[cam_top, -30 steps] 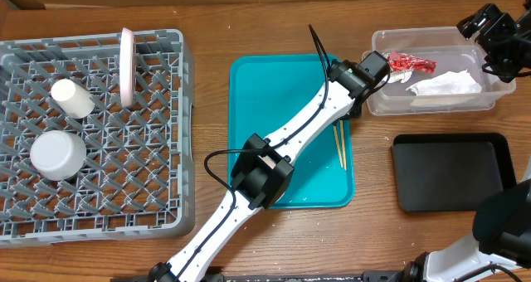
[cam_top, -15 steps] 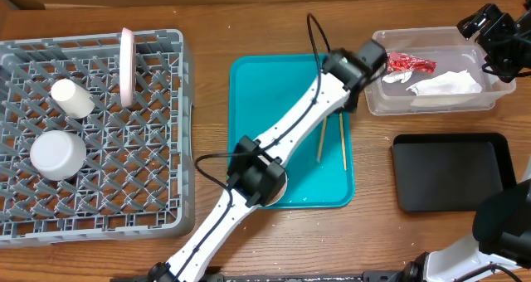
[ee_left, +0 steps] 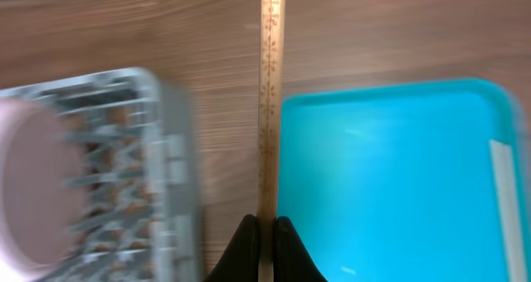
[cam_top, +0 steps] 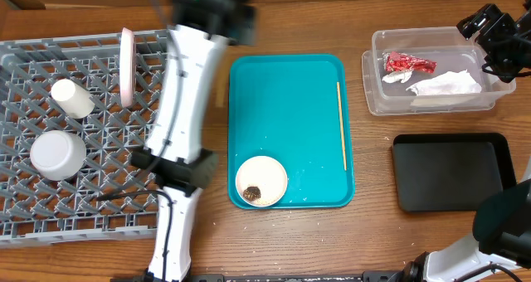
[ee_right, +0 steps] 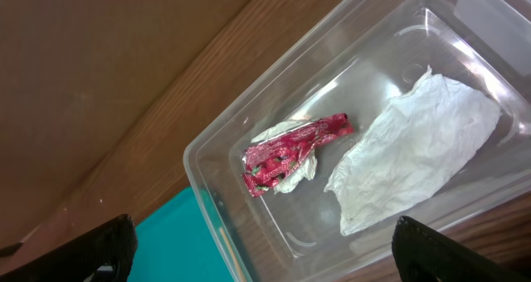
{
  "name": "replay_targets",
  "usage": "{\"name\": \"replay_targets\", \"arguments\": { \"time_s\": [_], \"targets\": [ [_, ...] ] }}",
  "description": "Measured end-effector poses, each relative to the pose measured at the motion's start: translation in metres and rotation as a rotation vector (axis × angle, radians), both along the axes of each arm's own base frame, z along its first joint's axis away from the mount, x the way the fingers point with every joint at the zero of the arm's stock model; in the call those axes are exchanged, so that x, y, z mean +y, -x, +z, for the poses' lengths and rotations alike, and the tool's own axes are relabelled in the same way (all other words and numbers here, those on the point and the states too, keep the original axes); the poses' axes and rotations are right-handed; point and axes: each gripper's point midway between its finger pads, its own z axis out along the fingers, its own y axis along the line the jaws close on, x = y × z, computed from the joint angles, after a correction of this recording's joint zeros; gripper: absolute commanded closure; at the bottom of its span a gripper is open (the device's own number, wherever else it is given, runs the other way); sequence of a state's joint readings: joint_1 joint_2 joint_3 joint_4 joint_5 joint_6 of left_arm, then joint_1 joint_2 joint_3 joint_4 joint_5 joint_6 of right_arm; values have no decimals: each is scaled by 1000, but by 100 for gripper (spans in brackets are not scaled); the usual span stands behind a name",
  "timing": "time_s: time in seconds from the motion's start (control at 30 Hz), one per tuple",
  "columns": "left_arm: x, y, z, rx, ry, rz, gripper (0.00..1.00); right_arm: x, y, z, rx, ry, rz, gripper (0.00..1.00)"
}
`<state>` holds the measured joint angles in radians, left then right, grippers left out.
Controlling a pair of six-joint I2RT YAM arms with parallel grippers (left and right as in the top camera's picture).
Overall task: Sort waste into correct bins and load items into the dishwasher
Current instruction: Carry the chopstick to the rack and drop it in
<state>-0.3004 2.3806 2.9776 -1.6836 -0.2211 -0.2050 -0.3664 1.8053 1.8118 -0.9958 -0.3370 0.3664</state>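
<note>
Wooden tabletop point(ee_left: 166, 25), left gripper point(ee_left: 265, 232) clamped on probably a chopstick point(ee_left: 271, 108) between dish rack point(ee_left: 124, 166) and teal tray point(ee_left: 390, 191), right gripper point(ee_right: 265, 253) agape.

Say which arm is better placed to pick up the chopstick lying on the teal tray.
Right. The right gripper hangs open and empty over the clear tub, near that chopstick; the left gripper is shut on another chopstick.

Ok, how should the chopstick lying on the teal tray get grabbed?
Probably mid-length, from straight above, pinching across its width: the chopstick lies flat, thin and long close to the teal tray's right rim, leaving little room on that side.
</note>
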Motion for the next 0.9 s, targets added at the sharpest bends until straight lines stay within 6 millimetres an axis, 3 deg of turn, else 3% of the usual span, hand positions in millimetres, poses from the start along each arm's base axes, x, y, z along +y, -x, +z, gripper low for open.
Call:
{"name": "replay_targets", "arguments": {
  "time_s": [0.2,0.4,0.57,0.9],
  "targets": [
    [80,-8,-32,122,23,108,96,0,0,0,0,0,0,0],
    [125,1,-87,302,87,177,96,0,0,0,0,1,0,0],
    [135,1,-113,353,98,171,91,0,0,0,0,1,0,0],
    [136,-3,-113,344,77,130,68,0,0,0,0,0,0,0]
  ]
}}
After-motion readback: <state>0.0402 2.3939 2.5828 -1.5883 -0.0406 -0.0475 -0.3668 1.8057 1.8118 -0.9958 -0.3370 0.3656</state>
